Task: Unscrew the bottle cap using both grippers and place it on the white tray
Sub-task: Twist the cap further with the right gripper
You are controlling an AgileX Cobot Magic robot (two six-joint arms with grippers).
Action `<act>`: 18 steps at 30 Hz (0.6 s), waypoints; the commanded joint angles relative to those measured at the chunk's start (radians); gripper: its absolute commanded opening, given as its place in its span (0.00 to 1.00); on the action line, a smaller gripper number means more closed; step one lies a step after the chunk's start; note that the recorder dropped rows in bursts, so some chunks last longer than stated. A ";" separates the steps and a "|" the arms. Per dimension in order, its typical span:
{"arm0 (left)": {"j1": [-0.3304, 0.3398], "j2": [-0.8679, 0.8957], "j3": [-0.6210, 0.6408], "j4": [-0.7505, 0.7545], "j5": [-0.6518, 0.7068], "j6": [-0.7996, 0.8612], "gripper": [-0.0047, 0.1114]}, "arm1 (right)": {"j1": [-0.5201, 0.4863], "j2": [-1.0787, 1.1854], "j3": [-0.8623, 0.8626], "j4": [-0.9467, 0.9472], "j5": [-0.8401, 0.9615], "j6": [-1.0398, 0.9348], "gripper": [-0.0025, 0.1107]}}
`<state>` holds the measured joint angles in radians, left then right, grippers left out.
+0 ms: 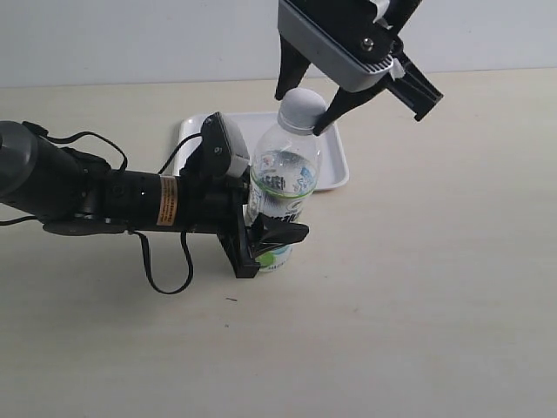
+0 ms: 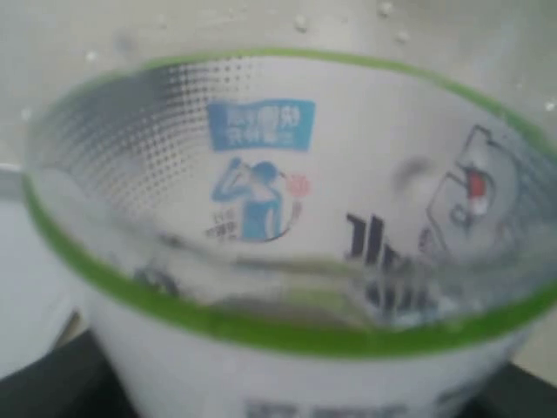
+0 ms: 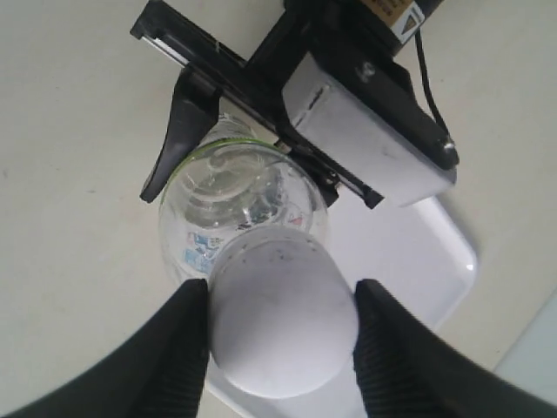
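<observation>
While the bottle cap (image 1: 303,109) sits on the neck, the step in hand looks like the unscrewing itself, with both arms set for it. Nearest, the left gripper (image 1: 271,213) reaches in from the side and is closed on the lower body of the bottle (image 1: 283,178), one finger crossing in front of the label near the base; its own camera shows only the label pressed close, which fits a firm hold. The bottle is held tilted, leaning to the right, just in front of the tray. Higher up, the right gripper (image 1: 306,103) comes down from above, and its fingers (image 3: 184,348) sit on opposite sides of the white cap, touching it as far as the wrist view shows, so I judge it clamped on the cap. Whether any thread has been loosened cannot be told. Next, the right wrist should turn while the left keeps the bottle from spinning or tipping; a regrip may be needed between turns. Once free, the cap must be lifted clear and carried to the white tray (image 1: 335,165) lying just behind the bottle.
</observation>
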<state>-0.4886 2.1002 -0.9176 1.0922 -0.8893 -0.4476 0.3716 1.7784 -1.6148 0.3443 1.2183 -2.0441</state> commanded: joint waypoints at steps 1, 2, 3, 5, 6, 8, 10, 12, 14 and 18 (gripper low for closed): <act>0.000 -0.006 0.000 -0.029 -0.022 -0.047 0.04 | 0.001 0.042 0.002 0.015 -0.022 -0.064 0.02; 0.000 -0.006 0.000 -0.029 -0.022 -0.047 0.04 | 0.001 0.047 0.002 0.010 -0.032 -0.064 0.02; 0.000 -0.006 0.000 -0.029 -0.022 -0.047 0.04 | 0.001 0.049 0.002 -0.002 -0.034 -0.064 0.02; 0.000 -0.006 0.000 -0.029 -0.022 -0.047 0.04 | 0.001 0.050 0.002 -0.035 -0.032 -0.064 0.02; 0.000 -0.006 0.000 -0.029 -0.022 -0.047 0.04 | 0.001 0.050 0.002 -0.054 -0.032 -0.064 0.02; 0.000 -0.006 0.000 -0.029 -0.022 -0.047 0.04 | 0.001 0.050 0.002 -0.059 -0.032 -0.064 0.02; 0.000 -0.006 0.000 -0.029 -0.022 -0.047 0.04 | 0.001 0.050 0.002 -0.059 -0.032 -0.064 0.02; 0.000 -0.006 0.000 -0.029 -0.022 -0.047 0.04 | 0.001 0.048 0.002 -0.059 -0.032 -0.064 0.02; 0.000 -0.006 0.000 -0.029 -0.022 -0.047 0.04 | 0.001 0.042 0.002 -0.059 -0.034 -0.064 0.02; 0.000 -0.006 0.000 -0.029 -0.022 -0.047 0.04 | 0.001 0.014 0.002 -0.041 -0.034 -0.062 0.02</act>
<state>-0.4886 2.1002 -0.9176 1.0777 -0.8856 -0.4810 0.3716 1.7934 -1.6273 0.3187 1.1823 -2.0920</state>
